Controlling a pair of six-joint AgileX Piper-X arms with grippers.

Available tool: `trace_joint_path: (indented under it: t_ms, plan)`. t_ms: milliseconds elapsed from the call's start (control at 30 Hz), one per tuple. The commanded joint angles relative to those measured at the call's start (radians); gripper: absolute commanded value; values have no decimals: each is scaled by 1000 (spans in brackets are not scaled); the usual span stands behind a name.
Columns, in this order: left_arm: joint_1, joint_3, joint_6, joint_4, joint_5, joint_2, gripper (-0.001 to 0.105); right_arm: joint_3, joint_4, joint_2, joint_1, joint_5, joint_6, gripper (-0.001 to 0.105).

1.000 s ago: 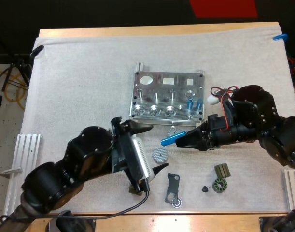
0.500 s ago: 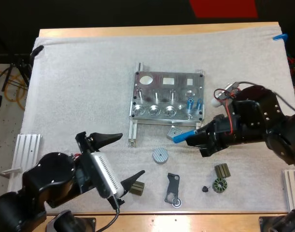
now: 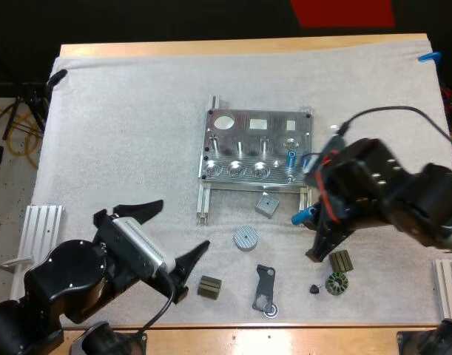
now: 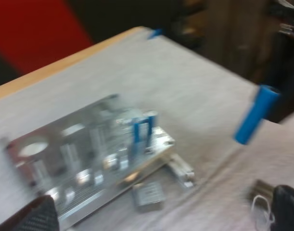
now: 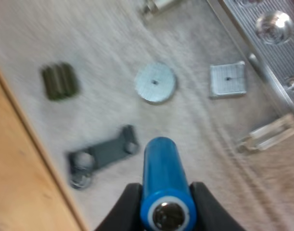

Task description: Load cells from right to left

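A wooden table (image 3: 233, 46) bears a wrinkled white mat (image 3: 129, 126) over nearly all its top, with speckled floor (image 3: 7, 200) off its left side. The fixture (image 3: 257, 146) sits mid-mat, with two cells (image 4: 136, 131) upright at its right front. The left gripper (image 3: 174, 231) hangs near the front edge, fingers wide apart, holding nothing. The right gripper (image 5: 163, 207) clamps a cell (image 5: 162, 168) just off the fixture's right front corner. A disc (image 3: 245, 237), block (image 3: 266, 204) and bracket (image 3: 264, 285) lie in front.
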Motion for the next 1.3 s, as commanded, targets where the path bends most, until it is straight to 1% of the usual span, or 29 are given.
trace_joint_path:
  t_ms: [0, 67, 167, 267, 300, 400, 500, 567, 700, 767, 867, 900, 933, 1067, 1267]
  plan:
    - [-2, -7, -34, 36, -62, -6, 85, -24, 9, 22, 24, 46, -40, 0]
    - [-2, -7, -52, 112, -103, -6, 85, -39, -13, 48, 39, 48, -47, 0]
    - [-2, -7, -69, 200, -135, -6, 85, -51, -55, 79, 39, 48, -47, 0]
    - [-2, -7, -84, 253, -145, -6, 85, -67, -65, 113, 39, 48, -69, 0]
    - [-2, -7, -86, 258, -145, -6, 85, -70, -65, 122, 39, 48, -72, 0]
    - [-2, -7, -95, 265, -145, -6, 85, -98, -65, 167, 39, 48, -122, 0]
    - [-2, -7, -95, 265, -145, -6, 85, -135, -65, 224, 39, 53, -136, 0]
    - [-2, -7, -102, 273, -145, -6, 85, -181, -60, 270, 39, 76, -167, 0]
    - [-2, -7, -103, 309, -145, -6, 85, -247, -61, 330, 30, 91, -177, 0]
    - [-2, -7, -103, 331, -152, -6, 85, -279, -50, 366, 17, 97, -202, 0]
    - [-2, -7, -116, 333, -167, -6, 85, -307, -42, 397, -7, 116, -216, 0]
    - [-2, -7, -124, 333, -171, -6, 85, -311, -42, 404, -13, 121, -224, 0]
    - [-2, -7, -149, 333, -179, -6, 85, -318, -36, 415, -19, 138, -234, 0]
    - [-2, -7, -209, 333, -188, -6, 85, -323, -28, 440, -41, 144, -258, 0]
    - [-2, -7, -209, 333, -190, -6, 85, -323, -36, 482, -57, 164, -285, 0]
